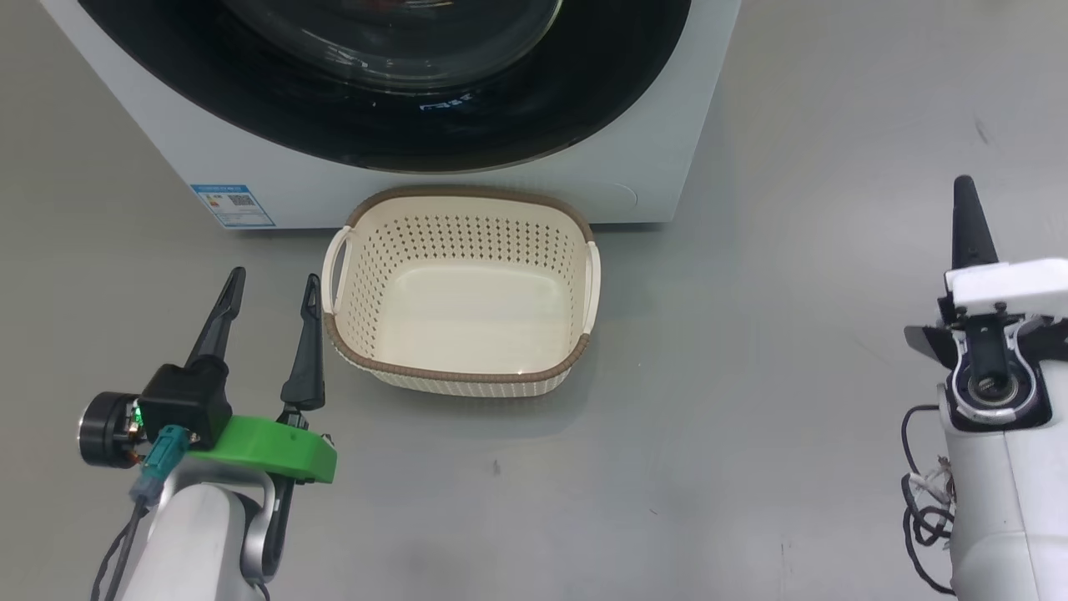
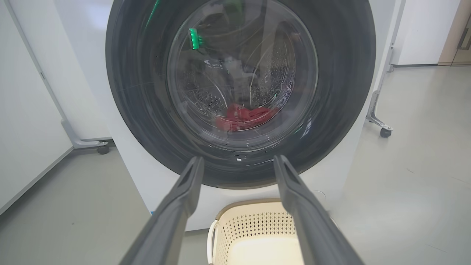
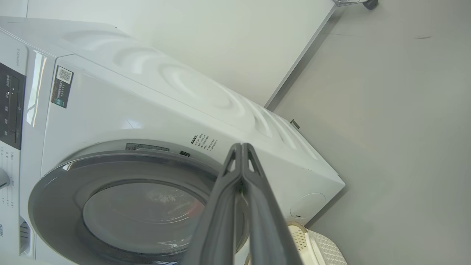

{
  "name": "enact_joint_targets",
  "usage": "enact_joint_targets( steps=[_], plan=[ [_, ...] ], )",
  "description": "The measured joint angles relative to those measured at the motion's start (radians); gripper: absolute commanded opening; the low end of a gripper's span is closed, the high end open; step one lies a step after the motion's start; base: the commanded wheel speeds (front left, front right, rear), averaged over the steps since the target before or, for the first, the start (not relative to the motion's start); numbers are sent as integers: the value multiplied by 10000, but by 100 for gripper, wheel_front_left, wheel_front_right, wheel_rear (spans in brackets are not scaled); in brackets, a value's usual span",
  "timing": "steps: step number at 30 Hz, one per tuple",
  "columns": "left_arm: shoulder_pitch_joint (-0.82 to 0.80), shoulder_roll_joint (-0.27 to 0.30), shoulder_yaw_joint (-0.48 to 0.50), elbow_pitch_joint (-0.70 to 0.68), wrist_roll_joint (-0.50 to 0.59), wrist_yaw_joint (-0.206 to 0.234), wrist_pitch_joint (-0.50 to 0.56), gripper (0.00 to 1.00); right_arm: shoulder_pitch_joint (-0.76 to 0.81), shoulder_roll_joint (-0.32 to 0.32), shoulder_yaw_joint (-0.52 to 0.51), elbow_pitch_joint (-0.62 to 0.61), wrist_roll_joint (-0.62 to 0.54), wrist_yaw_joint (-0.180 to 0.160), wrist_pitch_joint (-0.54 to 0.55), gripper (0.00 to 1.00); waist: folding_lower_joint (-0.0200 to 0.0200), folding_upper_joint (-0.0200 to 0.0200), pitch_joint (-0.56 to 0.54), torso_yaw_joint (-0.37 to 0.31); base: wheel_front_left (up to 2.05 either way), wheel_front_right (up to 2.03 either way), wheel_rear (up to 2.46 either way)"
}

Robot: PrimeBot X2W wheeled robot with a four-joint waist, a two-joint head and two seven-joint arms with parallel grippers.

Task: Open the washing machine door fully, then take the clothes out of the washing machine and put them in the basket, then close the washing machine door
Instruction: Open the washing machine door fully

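Left wrist view showed the door (image 2: 241, 73) slightly ajar: rigid, probably slippery, best hooked at its rim. Left gripper (image 2: 238, 158) stood spread; right gripper (image 3: 241, 145) was pinched together, empty.

Left pincer (image 1: 276, 275) wears a green bracket (image 1: 267, 451) and teal plug (image 1: 163, 442); right pincer (image 1: 964, 185) a white housing (image 1: 1010, 284) with black cables (image 1: 914, 509).

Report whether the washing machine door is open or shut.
Slightly open: the door stands just off the washing machine, red clothes visible behind its glass.
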Motion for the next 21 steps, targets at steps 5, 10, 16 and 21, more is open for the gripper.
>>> enact_joint_targets(
  steps=[5, 10, 16, 21],
  plan=[
    [-242, -71, 13, -71, -2, -15, 0, 100, -978, -13, -255, 12, 1137, 31, 886, 0, 0, 0, 477, 216, 0, 0, 0],
    [-458, -178, 17, -136, -2, -17, 0, 100, -1945, -65, -422, 13, 1758, 12, 1651, 0, 0, 0, 924, 477, 0, 0, 0],
    [-712, -259, -23, -276, -2, -115, 0, 100, -3079, -552, -468, -15, 1994, -324, 2357, 0, 0, 0, 1440, 822, 0, 0, 0],
    [-1022, -332, -109, -445, -4, -194, -2, 100, -4218, -857, -217, -67, 2278, -518, 3235, 0, 1, 0, 1972, 1179, 0, 0, 0]
  ],
)
